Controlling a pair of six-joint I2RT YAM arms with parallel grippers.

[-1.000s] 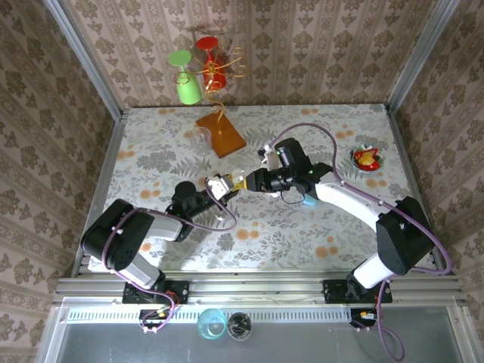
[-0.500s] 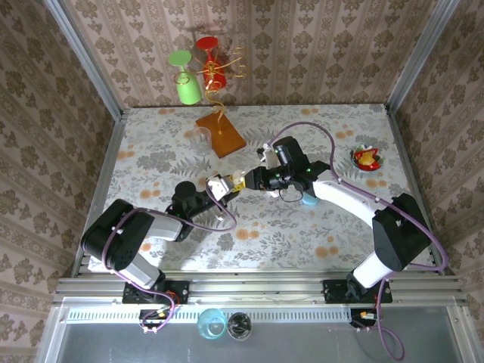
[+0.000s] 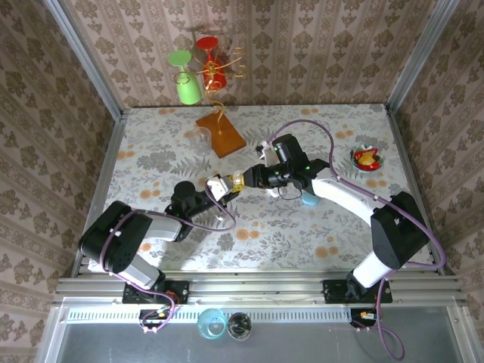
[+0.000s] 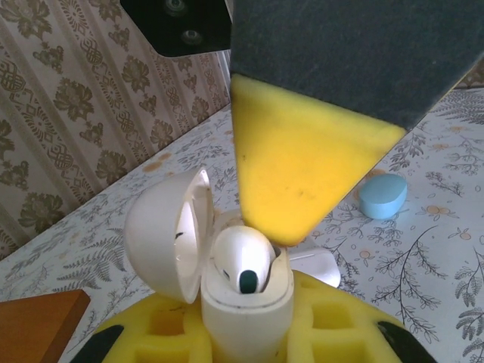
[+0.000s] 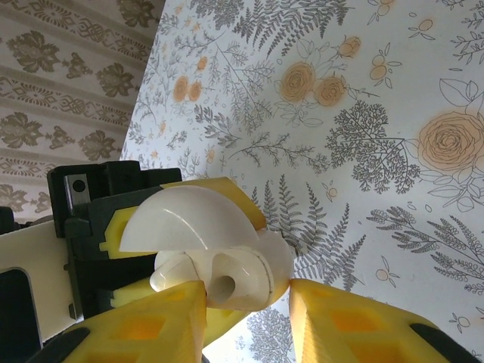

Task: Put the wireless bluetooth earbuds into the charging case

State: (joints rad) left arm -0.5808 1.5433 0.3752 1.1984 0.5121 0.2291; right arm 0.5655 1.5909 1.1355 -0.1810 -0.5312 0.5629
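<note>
The left hand (image 3: 218, 187) pinched an open charging case (image 4: 246, 321) holding an earbud (image 4: 242, 261), with the right hand (image 3: 239, 181) spread around it.

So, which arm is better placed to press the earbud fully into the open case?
Right, I think. The right jaws straddle the earbud, which sits high in the open charging case; the left jaws are shut on that case, holding it up.

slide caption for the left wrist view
Left claw holds the open charging case, earbud seated inside, pad of the right claw beside it
</note>
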